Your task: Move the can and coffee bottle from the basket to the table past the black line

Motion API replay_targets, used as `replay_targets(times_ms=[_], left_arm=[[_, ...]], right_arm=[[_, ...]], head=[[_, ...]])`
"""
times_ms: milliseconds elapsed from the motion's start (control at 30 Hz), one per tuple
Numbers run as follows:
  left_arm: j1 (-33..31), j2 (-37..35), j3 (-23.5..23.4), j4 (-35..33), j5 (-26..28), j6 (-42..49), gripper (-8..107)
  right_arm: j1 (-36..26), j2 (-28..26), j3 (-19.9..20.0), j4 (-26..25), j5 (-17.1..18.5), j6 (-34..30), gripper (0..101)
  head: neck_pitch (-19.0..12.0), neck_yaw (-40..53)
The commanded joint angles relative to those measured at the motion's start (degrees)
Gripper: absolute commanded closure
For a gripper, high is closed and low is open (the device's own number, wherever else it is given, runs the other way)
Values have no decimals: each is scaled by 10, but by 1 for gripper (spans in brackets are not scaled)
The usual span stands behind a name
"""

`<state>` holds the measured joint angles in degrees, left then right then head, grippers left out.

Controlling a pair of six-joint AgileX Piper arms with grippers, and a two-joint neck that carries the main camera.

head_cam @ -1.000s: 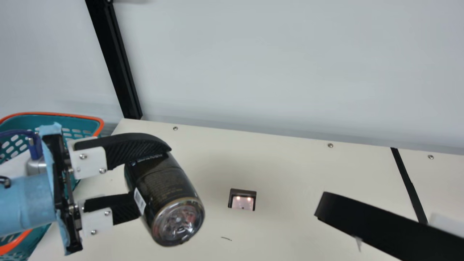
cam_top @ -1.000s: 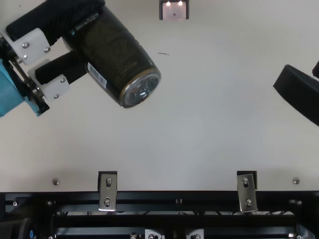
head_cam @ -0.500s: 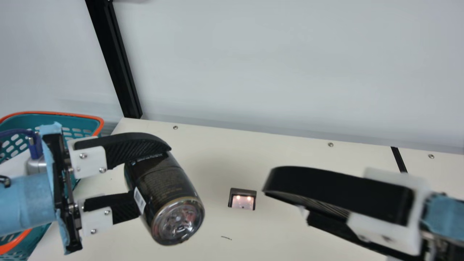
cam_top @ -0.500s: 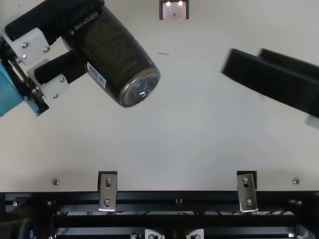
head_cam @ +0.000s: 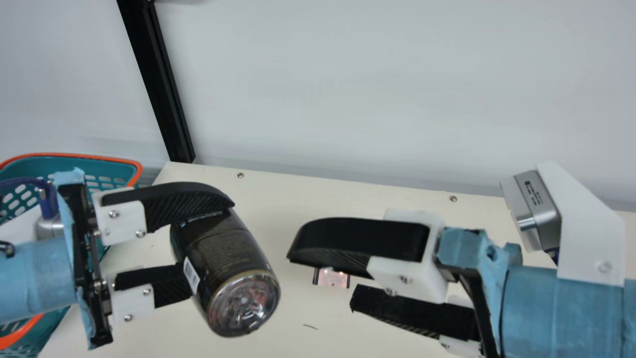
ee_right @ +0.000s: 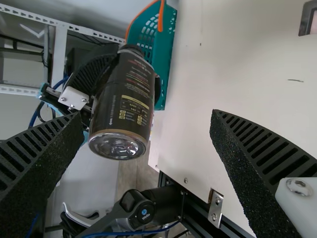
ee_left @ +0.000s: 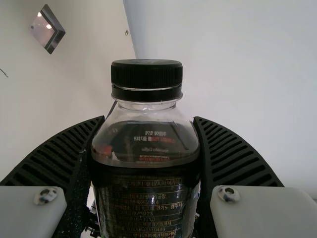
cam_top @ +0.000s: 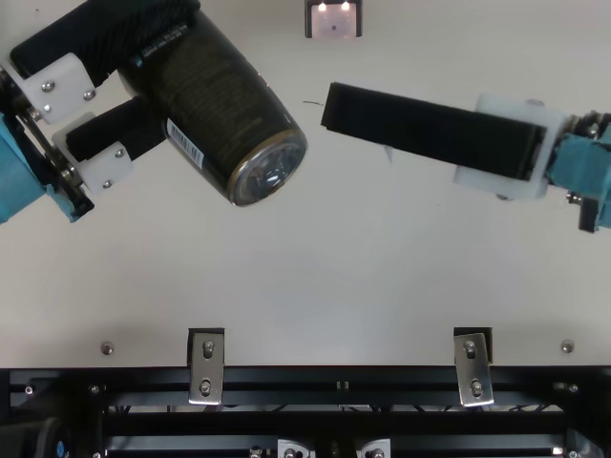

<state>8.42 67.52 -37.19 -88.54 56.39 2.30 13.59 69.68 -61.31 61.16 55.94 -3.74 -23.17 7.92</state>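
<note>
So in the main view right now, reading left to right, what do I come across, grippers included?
Left gripper → coffee bottle → right gripper → silver camera on the right arm.

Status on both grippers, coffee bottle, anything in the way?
Left gripper shut on coffee bottle, tilted, held off the table. Right gripper open, not touching it. Basket off left, not between grippers.
</note>
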Motion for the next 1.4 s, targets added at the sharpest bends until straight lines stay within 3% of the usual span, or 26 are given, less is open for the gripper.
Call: replay_targets(times_ms=[0, 167, 400, 633, 1367], left_arm=[[0, 0, 0, 0, 0, 0, 89], [0, 0, 0, 0, 0, 0, 89], [0, 0, 0, 0, 0, 0, 89], [0, 0, 0, 0, 0, 0, 89], [0, 0, 0, 0, 0, 0, 89]], right_arm=[[0, 0, 0, 0, 0, 0, 0], [-2, 11, 2, 28, 7, -5, 0], [-2, 48, 15, 131, 25, -36, 0], [9, 87, 19, 199, 42, -50, 0], [70, 176, -8, 250, 37, -38, 0]], head=[[-18, 3], [-18, 3], [-18, 3], [-18, 3], [-18, 3]])
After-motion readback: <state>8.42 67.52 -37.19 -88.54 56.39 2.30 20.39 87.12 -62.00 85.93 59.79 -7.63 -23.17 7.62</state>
